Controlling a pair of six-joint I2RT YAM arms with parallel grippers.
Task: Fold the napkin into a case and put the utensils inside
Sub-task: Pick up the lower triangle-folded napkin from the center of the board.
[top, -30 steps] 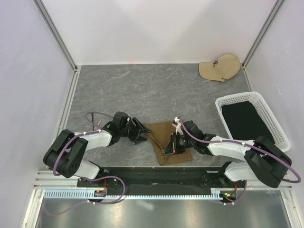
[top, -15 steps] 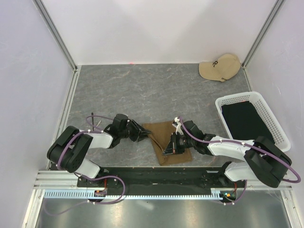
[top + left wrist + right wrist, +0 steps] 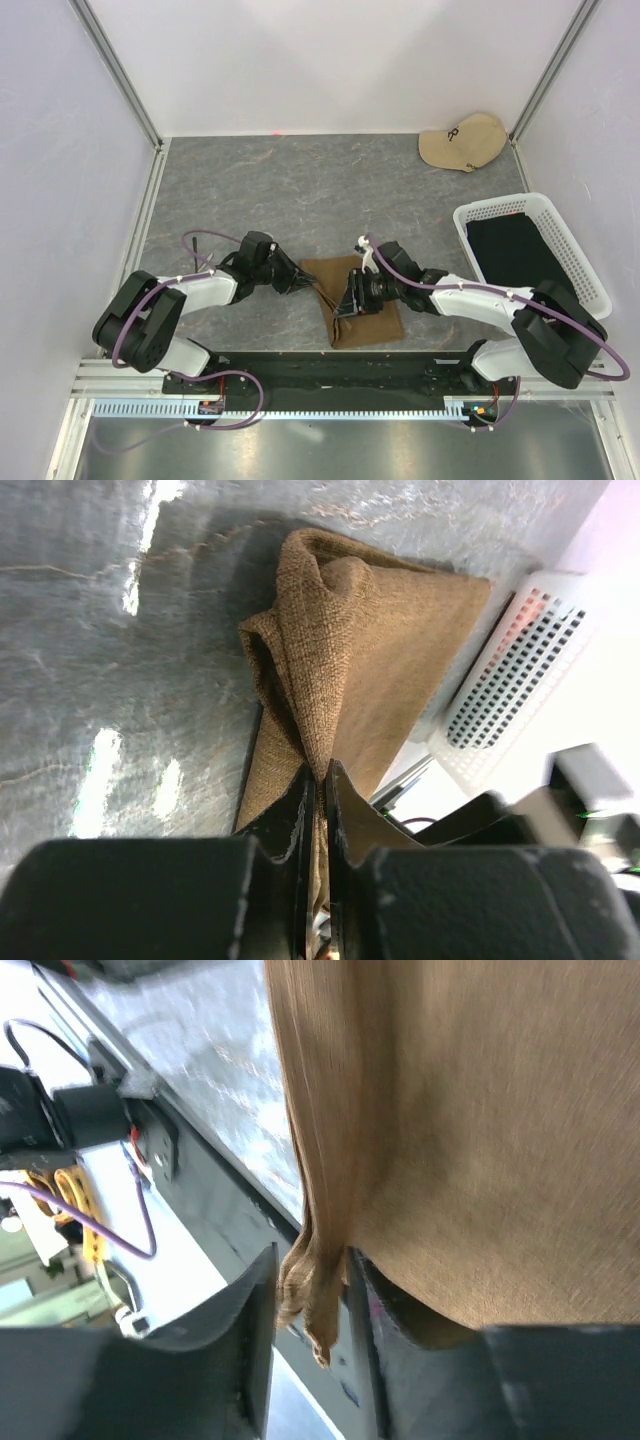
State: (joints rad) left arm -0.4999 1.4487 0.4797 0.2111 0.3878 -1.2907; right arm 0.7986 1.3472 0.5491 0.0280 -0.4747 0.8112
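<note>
The olive-brown napkin (image 3: 365,310) lies folded on the grey table between the two arms, near the front edge. My left gripper (image 3: 305,284) is at its upper left corner. In the left wrist view this gripper (image 3: 322,772) is shut on a raised ridge of the napkin (image 3: 390,630). My right gripper (image 3: 347,300) is over the napkin's left edge. In the right wrist view its fingers (image 3: 310,1260) stand apart, with the bunched layered edge of the napkin (image 3: 480,1110) hanging loosely between them. The utensils are out of view.
A white mesh basket (image 3: 500,201) holding black fabric (image 3: 515,255) stands at the right. A beige cap (image 3: 462,141) lies in the far right corner. The black mounting rail (image 3: 330,365) runs just in front of the napkin.
My left gripper went from open to shut on the napkin's left fold. My right gripper let go of the edge it held and shifted a little toward the back of the table.
</note>
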